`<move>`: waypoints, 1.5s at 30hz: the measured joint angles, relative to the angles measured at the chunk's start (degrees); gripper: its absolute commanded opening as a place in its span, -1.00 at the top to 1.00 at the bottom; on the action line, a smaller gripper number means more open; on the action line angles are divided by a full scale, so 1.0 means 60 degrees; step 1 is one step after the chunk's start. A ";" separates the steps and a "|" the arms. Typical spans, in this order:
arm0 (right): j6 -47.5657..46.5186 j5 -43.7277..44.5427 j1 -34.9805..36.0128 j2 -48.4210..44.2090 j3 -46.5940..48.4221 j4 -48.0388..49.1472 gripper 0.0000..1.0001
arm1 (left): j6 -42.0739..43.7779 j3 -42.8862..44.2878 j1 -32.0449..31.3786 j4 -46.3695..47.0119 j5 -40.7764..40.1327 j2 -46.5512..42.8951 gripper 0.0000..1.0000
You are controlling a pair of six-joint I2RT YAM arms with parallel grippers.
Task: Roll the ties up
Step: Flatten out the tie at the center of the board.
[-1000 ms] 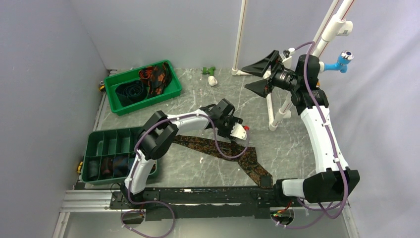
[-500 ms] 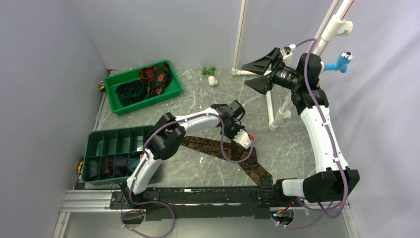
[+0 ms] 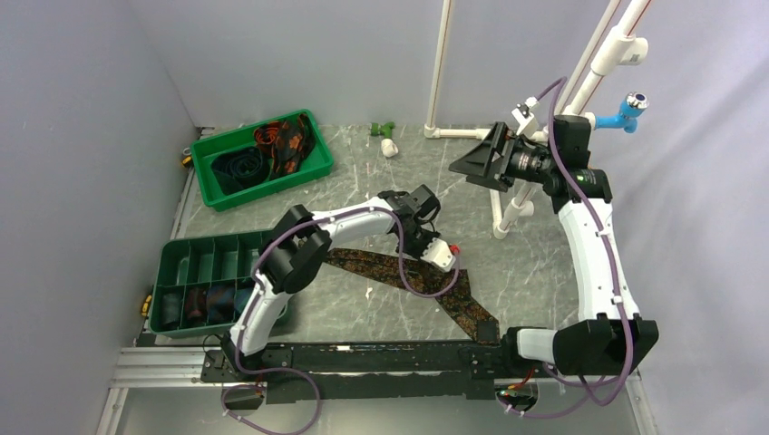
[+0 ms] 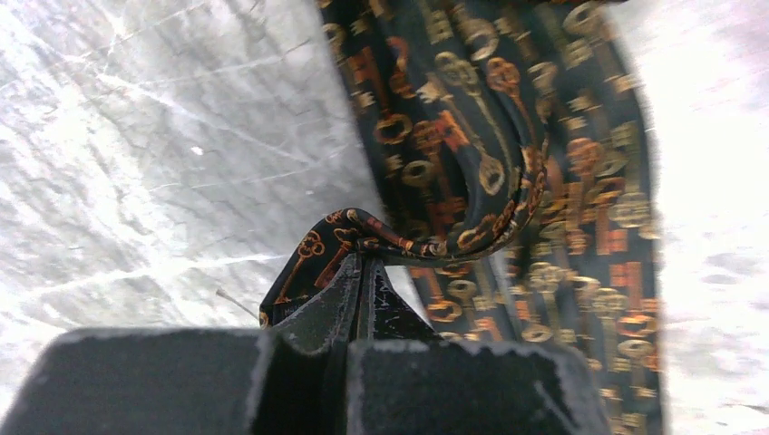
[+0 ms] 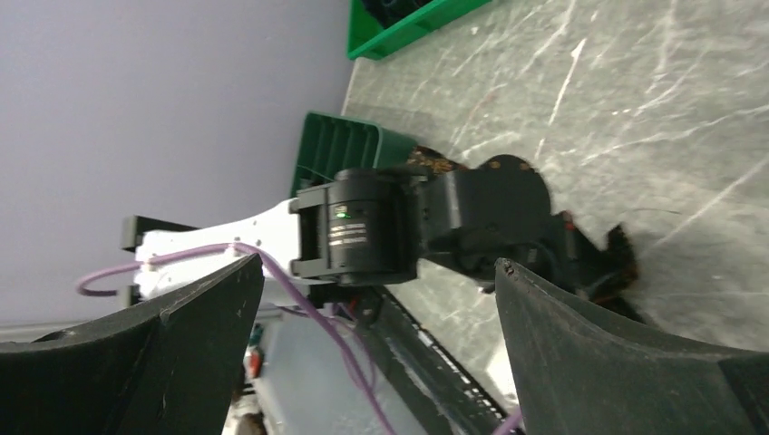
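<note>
Barely started on this one. Pinching a lifted fold of the key-print tie (image 3: 466, 306) with the left end effector (image 4: 363, 268) clamped shut, rest flat on the bench (image 3: 381, 177) toward 5 o'clock. Right end effector (image 3: 479, 164) gaping empty at 2 o'clock. More loose ties (image 3: 272, 145) waiting at 11 o'clock.

Bare worktop (image 3: 381, 177) lies open across the far middle, between the open green tray (image 3: 272, 188) at the far left corner and the white pipe stand (image 3: 513, 209) toward the far right. The divided tray (image 3: 213, 239) blocks the near left edge. The left arm (image 3: 349, 220) and the spread tie (image 3: 462, 304) cross the near middle. The right hand (image 3: 476, 159) hangs with its jaws wide above the worktop beside the pipe stand.
</note>
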 measured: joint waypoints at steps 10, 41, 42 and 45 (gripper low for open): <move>-0.2765 0.0933 -0.1049 0.0215 0.1993 -0.2473 -0.99 | -0.1974 -0.0299 -0.0831 0.0335 0.1945 -0.1614 1.00; -1.3100 0.3967 0.1497 0.0171 -0.2280 -0.6991 -0.26 | -0.8677 -0.6233 0.4105 0.2018 0.0736 -0.6404 -0.08; -1.3176 0.4073 0.1632 0.0138 -0.2463 -0.6863 -0.27 | -0.8750 -0.6233 0.4098 0.2022 0.0667 -0.6364 -0.09; -1.3384 0.4320 0.2240 0.0113 -0.3242 -0.6572 -0.33 | -0.8845 -0.6226 0.4098 0.1974 0.0393 -0.6120 -0.09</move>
